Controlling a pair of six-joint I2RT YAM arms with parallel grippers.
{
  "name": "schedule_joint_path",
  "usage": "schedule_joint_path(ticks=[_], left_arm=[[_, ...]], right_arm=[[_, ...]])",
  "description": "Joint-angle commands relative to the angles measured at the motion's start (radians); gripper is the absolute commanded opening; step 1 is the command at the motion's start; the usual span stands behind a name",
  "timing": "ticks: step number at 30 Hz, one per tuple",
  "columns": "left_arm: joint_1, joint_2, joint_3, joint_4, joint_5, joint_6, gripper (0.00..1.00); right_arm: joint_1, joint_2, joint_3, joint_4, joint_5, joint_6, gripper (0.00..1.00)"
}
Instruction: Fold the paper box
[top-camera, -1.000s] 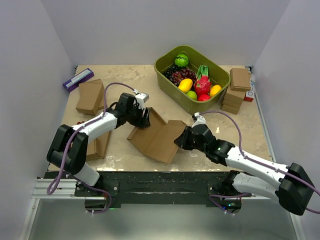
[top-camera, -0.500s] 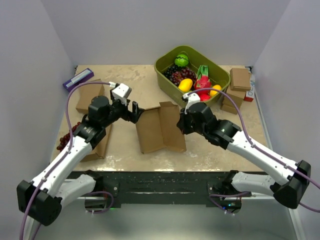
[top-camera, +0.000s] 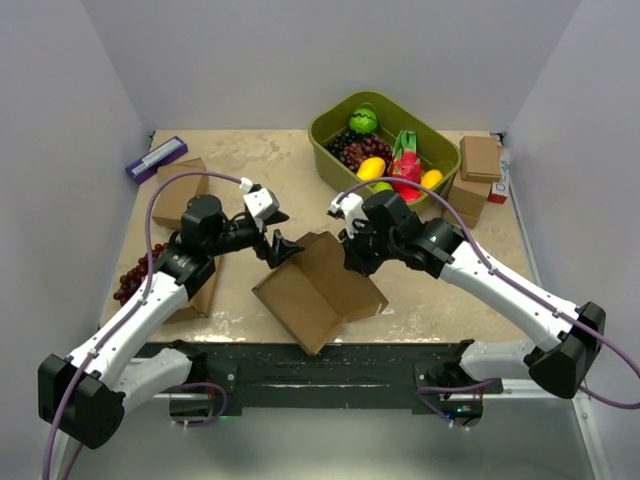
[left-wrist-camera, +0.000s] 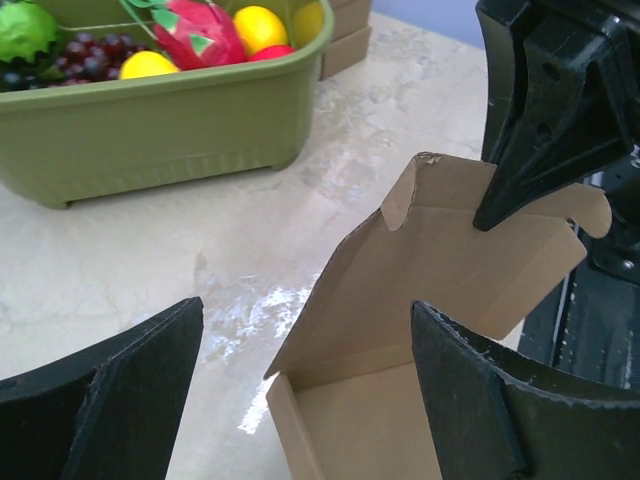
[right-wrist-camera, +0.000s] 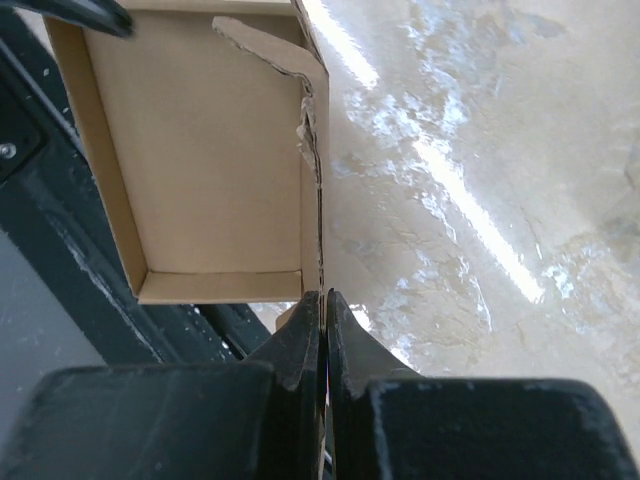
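Since the earlier frame the plain brown thin-cardboard paper box (top-camera: 318, 288) has swung round, a corner now at the near edge of the worktop (top-camera: 270, 165), side walls standing, so folding looks partway. Right jaws clamped on its far flap; left jaws let go, wide apart just left of it. No room nearward; olive-green plastic tub (top-camera: 340, 178) well beyond

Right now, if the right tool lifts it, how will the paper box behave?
Probably floppy: the paper box is thin creased sheet, pinched by the right tool at one wall only. Likely light, may swing. Ragged flap edge hints it tears easily.
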Motion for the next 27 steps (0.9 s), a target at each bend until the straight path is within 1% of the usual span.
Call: schedule_joint_path(ticks=[1,5,6,8,9,12,13,14,15,17,18,19,20,21,22,23,24,25,26,27], left_arm=[[-0.002,0.031,0.003,-0.001,0.134,0.036,0.89],[-0.008,0.051,0.003,-0.009,0.131,0.037,0.88],[-0.015,0.058,0.005,-0.006,0.163,0.030,0.87],[-0.031,0.083,0.012,-0.015,0.179,0.027,0.83],[-0.052,0.091,0.014,-0.027,0.164,0.033,0.82],[-0.095,0.114,0.026,-0.054,0.125,0.049,0.63],[-0.104,0.115,0.035,-0.060,0.111,0.052,0.50],[-0.112,0.115,0.035,-0.063,0.096,0.052,0.44],[-0.115,0.112,0.034,-0.063,0.076,0.053,0.33],[-0.115,0.106,0.032,-0.063,0.068,0.053,0.24],[-0.114,0.106,0.031,-0.060,0.062,0.052,0.17],[-0.114,0.107,0.029,-0.060,0.059,0.052,0.14],[-0.114,0.109,0.028,-0.058,0.059,0.049,0.12],[-0.115,0.112,0.029,-0.055,0.055,0.049,0.05],[-0.115,0.115,0.029,-0.055,0.047,0.049,0.01],[-0.115,0.115,0.031,-0.055,0.036,0.049,0.00],[-0.115,0.114,0.029,-0.049,0.000,0.044,0.00],[-0.114,0.106,0.029,-0.043,-0.023,0.040,0.00],[-0.115,0.103,0.028,-0.038,-0.054,0.035,0.00],[-0.115,0.097,0.022,-0.026,-0.117,0.021,0.00]], right_arm=[[-0.004,0.000,0.048,-0.016,-0.103,-0.083,0.00],[-0.004,0.006,0.047,-0.015,-0.146,-0.098,0.00],[-0.004,0.006,0.045,-0.010,-0.155,-0.100,0.00],[-0.005,0.006,0.039,-0.002,-0.159,-0.103,0.00],[-0.004,0.009,0.039,0.004,-0.160,-0.104,0.00],[-0.004,0.026,0.042,0.007,-0.183,-0.112,0.00],[-0.004,0.031,0.042,0.012,-0.180,-0.115,0.00],[-0.005,0.037,0.045,0.013,-0.174,-0.115,0.00],[-0.004,0.038,0.045,0.018,-0.165,-0.115,0.00],[-0.005,0.040,0.050,0.019,-0.134,-0.110,0.00],[-0.005,0.041,0.058,0.024,-0.128,-0.109,0.00],[-0.007,0.040,0.058,0.025,-0.122,-0.104,0.00],[-0.007,0.040,0.061,0.028,-0.102,-0.101,0.02],[-0.009,0.035,0.064,0.036,-0.091,-0.100,0.06],[-0.010,0.032,0.067,0.038,-0.068,-0.086,0.21],[-0.018,0.029,0.068,0.044,-0.042,-0.072,0.31],[-0.025,0.023,0.068,0.057,0.022,-0.058,0.40],[-0.033,0.008,0.070,0.068,0.067,-0.004,0.53],[-0.048,-0.003,0.065,0.085,0.122,0.033,0.59],[-0.054,-0.014,0.049,0.120,0.192,0.070,0.66]])
